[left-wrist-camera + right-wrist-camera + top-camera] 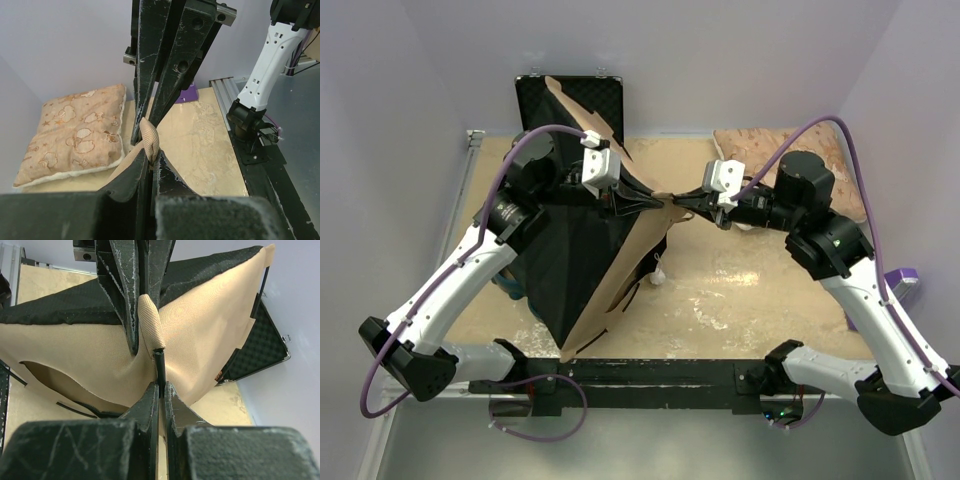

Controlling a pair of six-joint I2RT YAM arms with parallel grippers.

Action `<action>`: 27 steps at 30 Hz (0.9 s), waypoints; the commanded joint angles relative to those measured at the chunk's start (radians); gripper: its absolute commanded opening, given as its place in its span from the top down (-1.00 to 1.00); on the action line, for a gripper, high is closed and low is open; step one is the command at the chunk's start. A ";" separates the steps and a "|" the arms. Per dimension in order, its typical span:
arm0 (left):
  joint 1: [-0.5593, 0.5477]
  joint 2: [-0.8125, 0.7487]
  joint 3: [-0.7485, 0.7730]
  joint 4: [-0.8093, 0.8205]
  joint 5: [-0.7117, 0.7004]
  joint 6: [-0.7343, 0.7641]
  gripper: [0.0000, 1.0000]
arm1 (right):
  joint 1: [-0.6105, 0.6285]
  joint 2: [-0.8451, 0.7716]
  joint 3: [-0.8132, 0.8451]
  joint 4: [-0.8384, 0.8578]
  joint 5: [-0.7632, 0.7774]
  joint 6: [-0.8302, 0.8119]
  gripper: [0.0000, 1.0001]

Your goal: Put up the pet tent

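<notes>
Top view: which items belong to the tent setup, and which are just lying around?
In the job: pet tent; left claw and right claw, both shut on its peak.
Lying about: beige pillow; open black case; small purple object at the right edge.

The right gripper [161,388] fills the bottom of the frame, its two dark fingers pressed together at lower centre on the end of a thin black pole [159,367]; the pole stands upright and runs into a tan woven tip [150,320] of the pet tent [200,330] at centre; the left gripper [144,327] reaches down from the top edge, its scuffed fingers pinched on that same tip; tan canvas fans out left and right, with black lining [65,305] across the upper left; an open black case [260,345] with foam lining shows at the right behind the canvas; sandy table [220,405] lies below it.
</notes>
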 commanded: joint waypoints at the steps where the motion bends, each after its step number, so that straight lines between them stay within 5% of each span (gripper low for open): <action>1: -0.010 -0.046 0.013 0.105 0.046 0.002 1.00 | 0.005 0.013 -0.025 -0.037 0.019 0.022 1.00; 27: -0.008 -0.036 0.008 0.112 0.027 -0.015 1.00 | 0.005 0.020 -0.025 -0.069 -0.013 -0.006 1.00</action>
